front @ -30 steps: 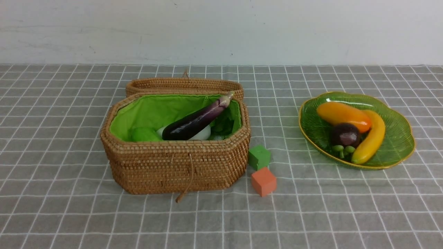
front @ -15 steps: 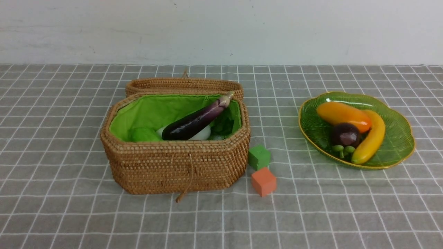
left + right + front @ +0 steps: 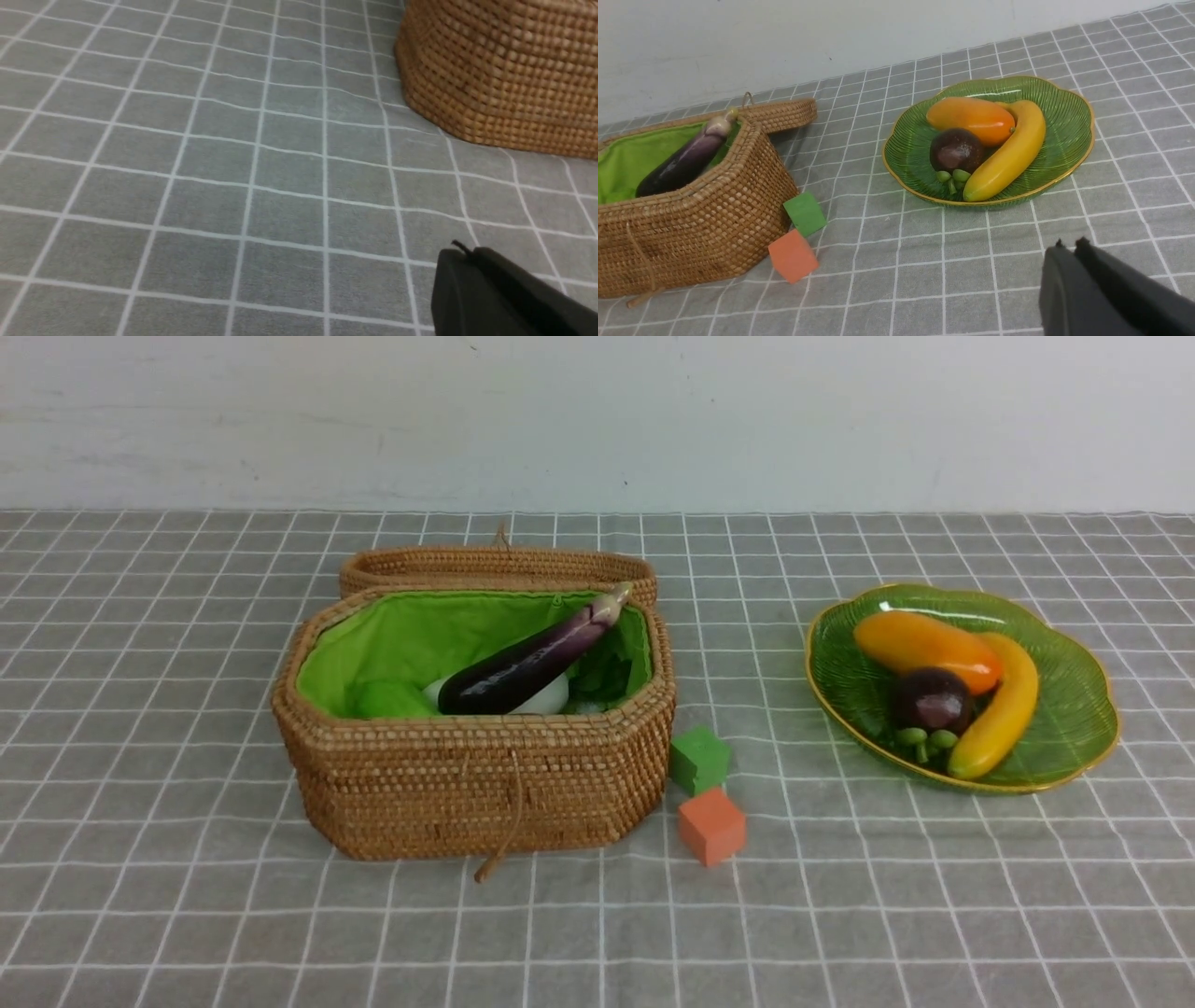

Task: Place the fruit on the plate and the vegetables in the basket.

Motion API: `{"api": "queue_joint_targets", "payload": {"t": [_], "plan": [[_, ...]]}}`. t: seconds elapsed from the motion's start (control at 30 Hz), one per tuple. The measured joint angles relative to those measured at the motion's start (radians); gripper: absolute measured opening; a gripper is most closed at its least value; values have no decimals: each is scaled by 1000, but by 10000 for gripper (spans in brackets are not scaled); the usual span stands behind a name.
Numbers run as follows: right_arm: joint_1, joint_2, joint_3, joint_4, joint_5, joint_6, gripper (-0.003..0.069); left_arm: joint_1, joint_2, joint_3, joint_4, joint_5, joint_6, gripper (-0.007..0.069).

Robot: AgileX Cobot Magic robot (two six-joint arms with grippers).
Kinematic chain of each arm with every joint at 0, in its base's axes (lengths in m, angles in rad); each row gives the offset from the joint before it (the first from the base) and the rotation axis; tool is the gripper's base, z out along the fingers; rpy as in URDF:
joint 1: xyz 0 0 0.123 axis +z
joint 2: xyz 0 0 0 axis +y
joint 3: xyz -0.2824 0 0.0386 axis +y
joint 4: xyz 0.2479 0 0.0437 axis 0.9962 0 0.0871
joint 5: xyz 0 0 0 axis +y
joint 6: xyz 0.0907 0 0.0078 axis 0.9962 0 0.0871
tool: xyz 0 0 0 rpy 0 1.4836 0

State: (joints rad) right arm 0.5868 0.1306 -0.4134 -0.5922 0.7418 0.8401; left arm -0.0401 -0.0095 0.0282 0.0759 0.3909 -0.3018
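A bench (image 3: 187, 915) carried everything, covered by a grey cloth (image 3: 934, 915) crossed by a grid of thin white lines, slightly rippled in places. Two small cubes sat on that cloth near the middle of the front view — a green cube (image 3: 698, 759) farther back and an orange cube (image 3: 711, 825) nearer the camera, just beside each other, corner to corner or nearly so; whether they touched could not be told. Both showed again in the right wrist view. Behind the bench rose a plain whitish wall (image 3: 597, 420), faintly scuffed.
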Motion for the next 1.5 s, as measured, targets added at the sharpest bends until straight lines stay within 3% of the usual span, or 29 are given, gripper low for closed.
{"api": "queue_joint_targets", "payload": {"t": [0.37, 0.6, 0.67, 0.8, 0.87, 0.97, 1.17, 1.27, 1.5], "plan": [[-15, 0, 1, 0, -2, 0, 34, 27, 0, 0, 0, -1, 3, 6], [-221, 0, 1, -1, -7, 0, 38, 27, 0, 1, 0, -1, 3, 8], [-308, 0, 1, -53, -11, -1, 46, 27, 0, 1, 0, -1, 3, 8], [-392, 0, 1, -178, -12, 5, 50, 27, 0, 1, 0, -1, 3, 13], [-437, 0, 1, -176, -19, 6, 53, 27, 0, 1, 0, -1, 3, 15], [-478, -3, 1, -114, -42, -47, 56, 27, 0, 1, 0, -1, 3, 18], [-613, -102, 73, 296, -180, -555, 68, 27, 0, 1, 0, -1, 3, 23], [-646, -131, 134, 322, -201, -591, 73, 27, 0, 1, 0, -1, 3, 25], [-673, -142, 333, 288, -305, -538, 85, 27, 0, 1, 0, -2, 3, 30]]}}
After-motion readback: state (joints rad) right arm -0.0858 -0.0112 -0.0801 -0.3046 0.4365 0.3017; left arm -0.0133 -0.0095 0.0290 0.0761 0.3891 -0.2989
